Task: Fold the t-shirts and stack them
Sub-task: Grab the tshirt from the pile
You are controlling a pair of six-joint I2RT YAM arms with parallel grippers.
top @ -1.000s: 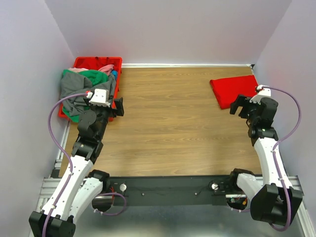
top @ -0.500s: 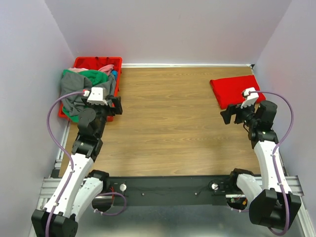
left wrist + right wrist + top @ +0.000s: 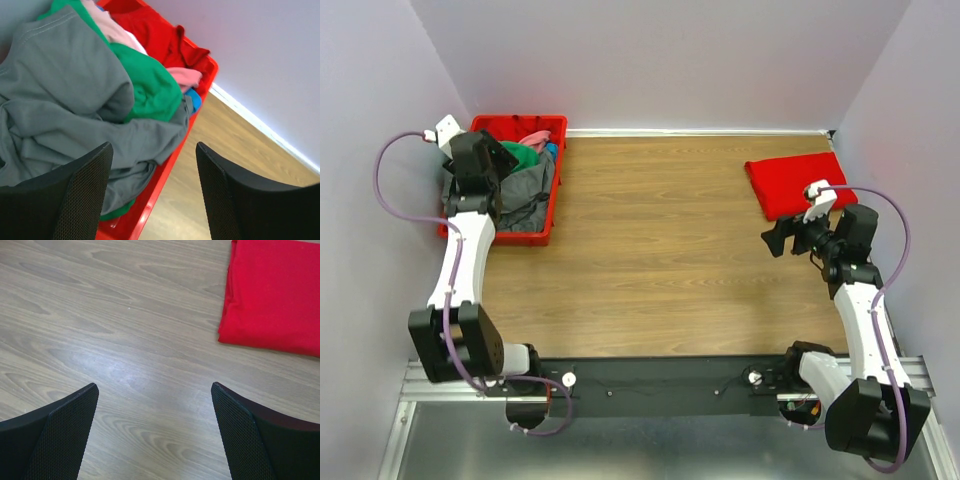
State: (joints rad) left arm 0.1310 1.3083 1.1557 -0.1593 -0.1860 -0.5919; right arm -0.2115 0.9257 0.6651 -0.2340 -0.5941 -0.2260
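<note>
A heap of t-shirts fills the red bin (image 3: 542, 228) at the back left: a dark grey one (image 3: 65, 100) on top, with green (image 3: 150, 85), pink (image 3: 182, 75) and blue (image 3: 195, 102) cloth beneath. My left gripper (image 3: 480, 175) hovers over the bin's left side, above the grey shirt; its jaws (image 3: 153, 165) are open and hold nothing. A folded bright red t-shirt (image 3: 790, 185) lies at the back right, also in the right wrist view (image 3: 275, 295). My right gripper (image 3: 782, 238) hangs open over bare wood just in front of it (image 3: 155, 390).
The bin's right rim (image 3: 165, 175) borders the wooden tabletop (image 3: 660, 250). Lilac walls close in the back and both sides, with a white skirting (image 3: 250, 117) along the back wall behind the bin.
My left arm has swung from the bin's front right corner to the left and back, over the shirt heap, and its jaws have narrowed a little. The right gripper has drifted left, off the red shirt.
</note>
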